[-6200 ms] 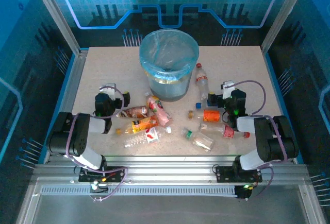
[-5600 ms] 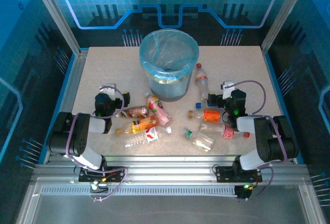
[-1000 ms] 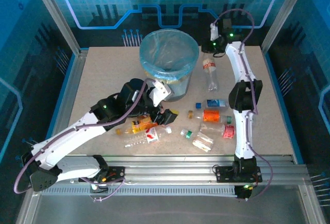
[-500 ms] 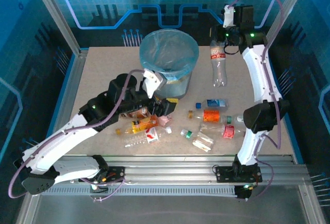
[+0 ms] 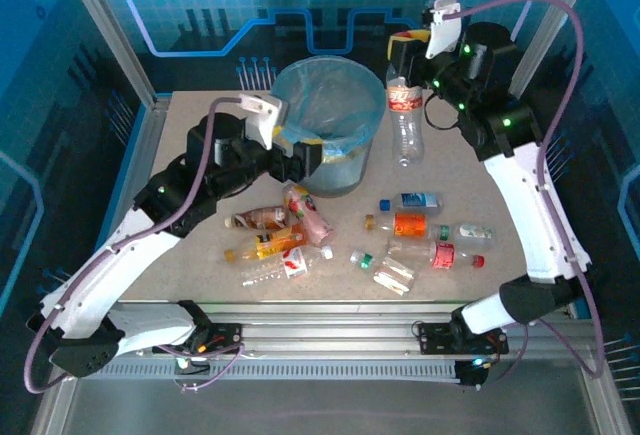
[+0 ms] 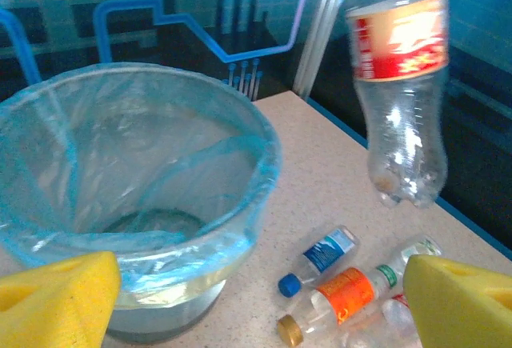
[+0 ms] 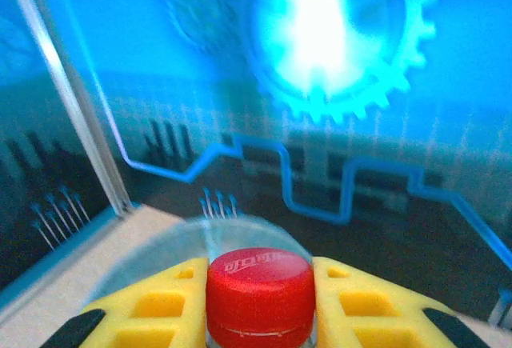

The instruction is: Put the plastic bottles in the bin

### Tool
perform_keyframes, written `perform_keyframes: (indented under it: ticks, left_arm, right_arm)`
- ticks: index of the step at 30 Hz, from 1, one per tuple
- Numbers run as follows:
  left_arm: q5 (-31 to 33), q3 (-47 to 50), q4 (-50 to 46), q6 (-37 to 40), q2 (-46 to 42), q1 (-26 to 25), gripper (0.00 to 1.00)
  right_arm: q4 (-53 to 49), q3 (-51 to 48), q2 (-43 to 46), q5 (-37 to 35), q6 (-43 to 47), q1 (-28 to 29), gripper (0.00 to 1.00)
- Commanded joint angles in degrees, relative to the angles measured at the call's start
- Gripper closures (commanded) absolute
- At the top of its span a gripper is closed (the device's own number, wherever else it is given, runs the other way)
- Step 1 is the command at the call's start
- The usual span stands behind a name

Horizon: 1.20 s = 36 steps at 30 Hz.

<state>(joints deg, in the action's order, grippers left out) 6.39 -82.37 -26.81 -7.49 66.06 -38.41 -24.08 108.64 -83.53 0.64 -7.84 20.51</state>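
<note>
One clear plastic bottle (image 5: 404, 125) with a red label is in the air. It hangs with its bottom down, just to the right of the bin (image 5: 338, 173), outside the rim and not above the opening. The right tool (image 5: 407, 55) is clamped on its top. In the right wrist view the red cap (image 7: 259, 290) sits tightly between the two yellow fingers (image 7: 160, 306).

The bin is a round pale-blue bucket with a clear bag folded over its rim. It stands in the far middle of the desk (image 5: 200, 135). What lies at its bottom I cannot tell.

The left tool (image 5: 303, 153) is at the near left side of the bin, close to its wall. Its jaws are wide apart, with nothing between them. In the left wrist view its yellow pads (image 6: 58, 300) stand in the two lower corners.

The other bottles lie on the desk in front of the bin. To the near left there is a group with a pink-label bottle (image 5: 310, 217) and an orange-yellow bottle (image 5: 268, 245). To the near right lie a blue-label bottle (image 5: 412, 200), an orange-label bottle (image 5: 408, 224) and a crushed clear bottle (image 5: 392, 275).
</note>
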Motion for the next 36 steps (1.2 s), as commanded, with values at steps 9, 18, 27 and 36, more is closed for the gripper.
perform_keyframes:
  ticks: [9, 18, 27, 36]
  left_arm:
    - [-6.84, -7.46, -1.93, -3.92, 2.53, 7.29, 0.06]
    - [-5.55, -1.71, -1.49, -4.32, -1.89, 9.37, 0.06]
    - [-3.44, 4.17, -1.25, -3.98, -6.00, 10.72, 0.05]
    - [-2.37, 8.38, -0.80, -4.09, -7.27, 10.91, 0.05]
  right_arm:
    - [31.14, -4.77, -3.42, 5.54, -0.26, 7.18, 1.00]
    - [38.72, -1.55, -14.38, 5.55, 0.97, 9.79, 1.00]
    - [42.08, -4.22, -22.45, 8.41, 4.90, 10.25, 1.00]
    - [37.96, -4.78, -26.18, 10.78, 6.33, 9.97, 0.88]
